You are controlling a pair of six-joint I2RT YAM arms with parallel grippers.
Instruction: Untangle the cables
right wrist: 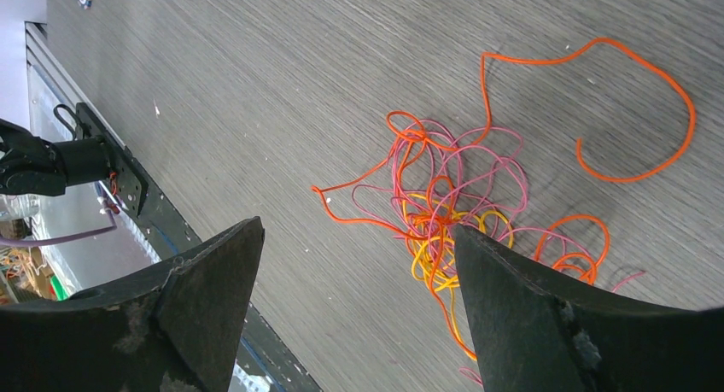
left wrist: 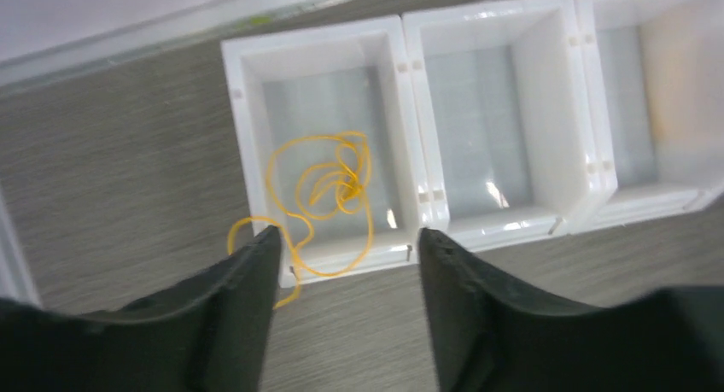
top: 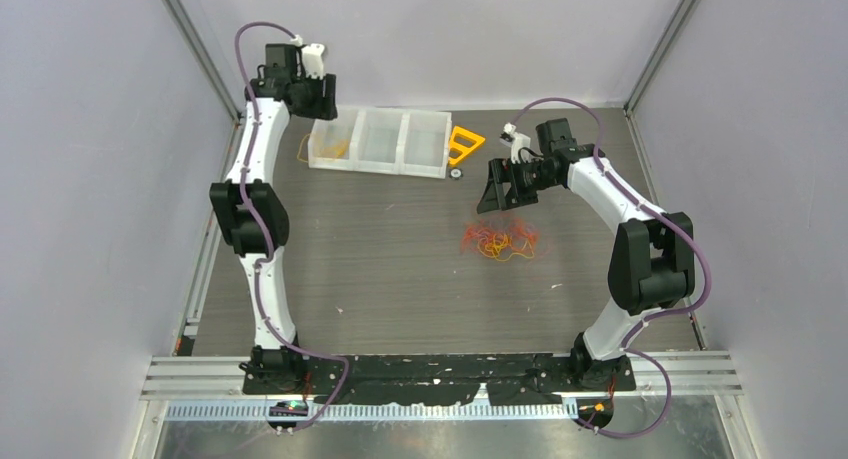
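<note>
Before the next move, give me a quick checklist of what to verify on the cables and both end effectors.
1. Left end effector open and holding nothing: ok.
2. Yellow cable fully inside the left bin: not ok, one loop hangs outside the rim.
3. Right end effector open, facing the tangle: ok.
4. Tangle separated: not ok, pink, orange and yellow strands cross.
5. Long orange cable free of the tangle: not ok, it runs into the tangle.

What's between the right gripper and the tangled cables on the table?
Nothing: the open right gripper hangs just beyond the cables, with only bare table in the gap, clearest in the top view.
</note>
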